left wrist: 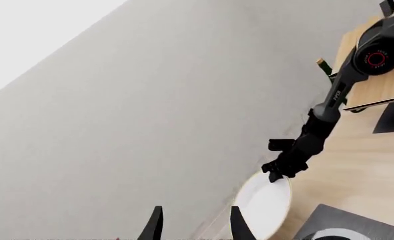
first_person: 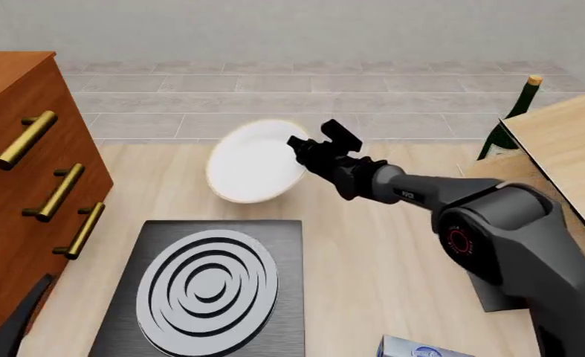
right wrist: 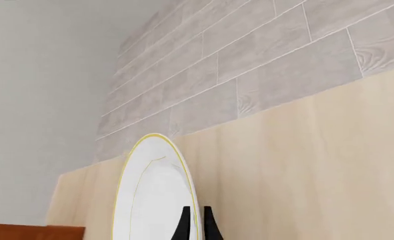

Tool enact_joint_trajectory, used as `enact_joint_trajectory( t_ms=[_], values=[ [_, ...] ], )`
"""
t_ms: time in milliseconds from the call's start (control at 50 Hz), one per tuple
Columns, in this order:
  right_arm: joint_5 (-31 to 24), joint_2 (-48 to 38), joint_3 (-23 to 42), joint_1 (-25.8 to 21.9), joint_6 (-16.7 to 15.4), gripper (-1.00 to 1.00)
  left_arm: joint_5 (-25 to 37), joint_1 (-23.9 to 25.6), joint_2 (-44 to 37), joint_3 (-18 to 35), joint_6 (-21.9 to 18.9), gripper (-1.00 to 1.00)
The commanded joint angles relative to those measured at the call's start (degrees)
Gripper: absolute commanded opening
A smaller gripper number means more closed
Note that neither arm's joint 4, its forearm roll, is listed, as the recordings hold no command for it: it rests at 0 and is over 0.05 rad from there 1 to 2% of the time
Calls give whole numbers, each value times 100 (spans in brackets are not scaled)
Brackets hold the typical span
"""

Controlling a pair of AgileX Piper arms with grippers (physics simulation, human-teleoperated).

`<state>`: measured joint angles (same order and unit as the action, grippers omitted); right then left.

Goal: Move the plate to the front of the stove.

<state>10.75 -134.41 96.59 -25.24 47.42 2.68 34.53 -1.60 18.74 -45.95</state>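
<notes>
Right arm fingers (first_person: 298, 146) pinched narrow on plate (first_person: 254, 161) rim, plate tilted on edge, raised above counter (first_person: 372, 245), just beyond stove (first_person: 205, 286) far edge. Left arm fingers (left wrist: 193, 224) spread apart, holding nothing, pointing away from stove.

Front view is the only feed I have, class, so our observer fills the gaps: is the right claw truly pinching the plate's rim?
Observer: Yes. In the right wrist view the right claw fingers straddle the plate edge.
Operator: Is the plate tilted?
Observer: It stands on edge there, yellow rim showing.
Operator: And the left claw?
Observer: The left claw is open, holding nothing, with the stove corner in its view.
</notes>
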Motion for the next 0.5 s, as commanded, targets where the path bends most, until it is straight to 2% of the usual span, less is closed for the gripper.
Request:
enact_joint_trajectory(
  t_ms=[20,500],
  values=[
    [5,-153,119,16,103,-100,27,-39,40,-24,37,100],
    [-74,-533,345,136,167,-100,107,-85,89,10,95,100]
  ],
)
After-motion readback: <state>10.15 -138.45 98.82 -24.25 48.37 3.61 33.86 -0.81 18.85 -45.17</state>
